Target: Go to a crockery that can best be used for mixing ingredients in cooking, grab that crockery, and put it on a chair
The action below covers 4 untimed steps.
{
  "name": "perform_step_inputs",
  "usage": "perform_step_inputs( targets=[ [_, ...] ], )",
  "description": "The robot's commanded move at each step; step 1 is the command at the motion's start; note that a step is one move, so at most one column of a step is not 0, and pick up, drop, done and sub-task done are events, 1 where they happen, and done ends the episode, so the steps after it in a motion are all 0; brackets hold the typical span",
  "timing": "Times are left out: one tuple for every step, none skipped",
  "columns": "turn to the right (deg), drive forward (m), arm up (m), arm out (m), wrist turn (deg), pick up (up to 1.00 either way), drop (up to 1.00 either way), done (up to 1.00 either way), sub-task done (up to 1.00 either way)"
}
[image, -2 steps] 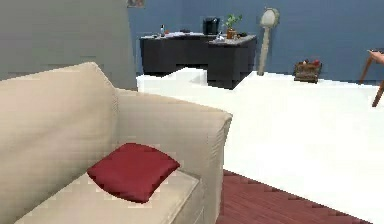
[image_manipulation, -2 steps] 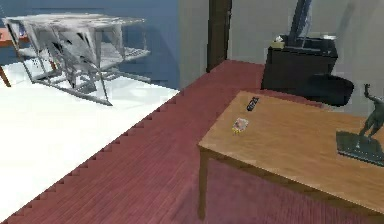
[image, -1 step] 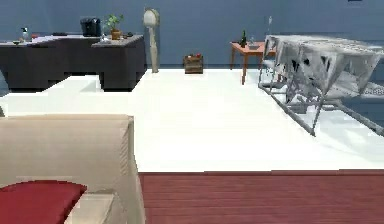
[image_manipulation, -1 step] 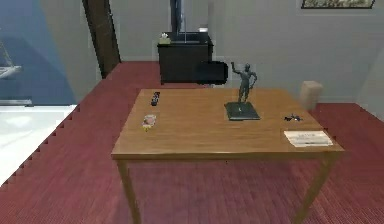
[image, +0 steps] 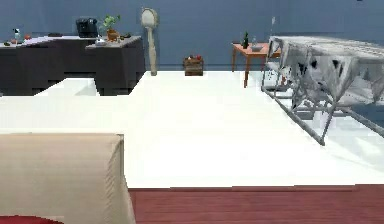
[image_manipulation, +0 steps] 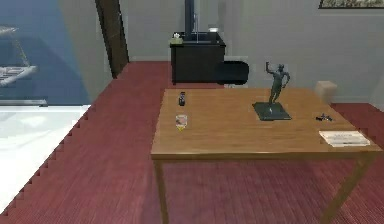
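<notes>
Searching seemed the step in hand: I could tell neither where the bowl stood nor the gripper's state. The dark counter (image: 62,66) at ten o'clock carried small things, so crockery was probably kept there; chairs (image: 328,76) stood at two o'clock.

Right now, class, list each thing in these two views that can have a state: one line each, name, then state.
statue: upright on the wooden table.
papers: lying flat at that table's right end.
potted plant: upright on the dark counter.
grey chairs: standing on their legs, beside one another.
small orange table: upright, a bottle standing on it.
box: sitting on the white floor.
</notes>
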Motion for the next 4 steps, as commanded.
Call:
perform_step_inputs(
  targets=[
    [27.0,0.00,0.00,0.00,0.0,0.00,0.00,0.00,0.00],
    [0.0,0.40,0.00,0.00,0.0,0.00,0.00,0.00,0.00],
    [-15.0,0.00,0.00,0.00,0.0,0.00,0.00,0.00,0.00],
    [0.0,1.00,0.00,0.00,0.0,0.00,0.00,0.00,0.00]
  ],
)
